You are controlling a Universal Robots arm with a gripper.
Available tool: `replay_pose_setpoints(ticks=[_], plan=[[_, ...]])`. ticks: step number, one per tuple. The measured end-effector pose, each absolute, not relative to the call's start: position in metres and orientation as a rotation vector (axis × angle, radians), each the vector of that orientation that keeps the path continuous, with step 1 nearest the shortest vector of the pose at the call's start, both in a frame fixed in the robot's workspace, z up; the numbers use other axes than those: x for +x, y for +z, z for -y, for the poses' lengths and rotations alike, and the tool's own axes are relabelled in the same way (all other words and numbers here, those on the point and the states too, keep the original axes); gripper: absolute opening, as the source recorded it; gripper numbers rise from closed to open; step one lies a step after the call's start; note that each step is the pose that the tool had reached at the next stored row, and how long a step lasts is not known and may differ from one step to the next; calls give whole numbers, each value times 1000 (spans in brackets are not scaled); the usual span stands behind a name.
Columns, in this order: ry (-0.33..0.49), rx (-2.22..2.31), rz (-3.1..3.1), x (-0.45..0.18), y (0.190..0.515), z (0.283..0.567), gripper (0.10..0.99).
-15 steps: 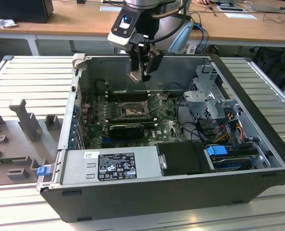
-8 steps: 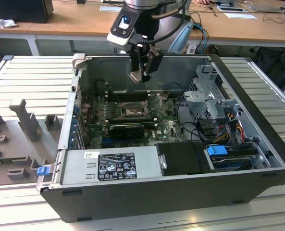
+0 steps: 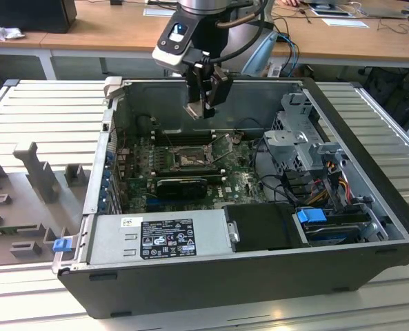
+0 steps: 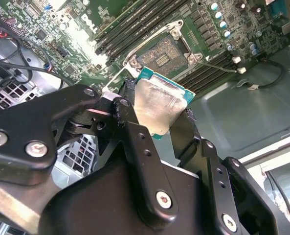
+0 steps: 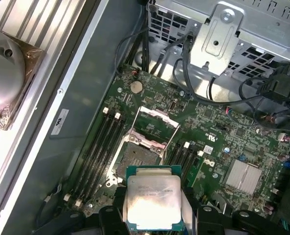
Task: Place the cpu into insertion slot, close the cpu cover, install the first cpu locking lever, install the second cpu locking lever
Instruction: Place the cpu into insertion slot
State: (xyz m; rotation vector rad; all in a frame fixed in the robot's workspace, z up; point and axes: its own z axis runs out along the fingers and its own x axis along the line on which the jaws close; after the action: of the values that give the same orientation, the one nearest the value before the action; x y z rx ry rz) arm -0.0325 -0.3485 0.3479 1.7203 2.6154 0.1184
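My gripper (image 3: pixel 203 109) hangs inside the open computer case, above the motherboard (image 3: pixel 190 172). It is shut on the cpu (image 5: pixel 153 198), a small square chip with a pale metal top and a green edge, held flat between the two black fingers (image 4: pixel 130 122). Both wrist views show the chip (image 4: pixel 157 105) in the air, apart from the board. The insertion slot (image 5: pixel 135 159) lies bare below it, its brownish pin field (image 4: pixel 167 51) exposed. The cpu cover (image 5: pixel 157 120) stands swung up at the slot's side towards the drive cage. A thin locking lever (image 4: pixel 218 66) sticks out beside the slot.
Long black memory slots (image 5: pixel 98 147) flank the socket on both sides. A metal drive cage (image 3: pixel 301 134) with cables fills the case towards the exterior view's right. The power supply (image 3: pixel 159 238) runs along the near wall. A silver heat sink (image 5: pixel 241 175) sits on the board.
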Motion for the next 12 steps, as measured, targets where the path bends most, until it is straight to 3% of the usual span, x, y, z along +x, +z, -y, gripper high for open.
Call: replay_pose_setpoints(ticks=[12], plan=[[117,1777,-2576,-32,346,349,529]])
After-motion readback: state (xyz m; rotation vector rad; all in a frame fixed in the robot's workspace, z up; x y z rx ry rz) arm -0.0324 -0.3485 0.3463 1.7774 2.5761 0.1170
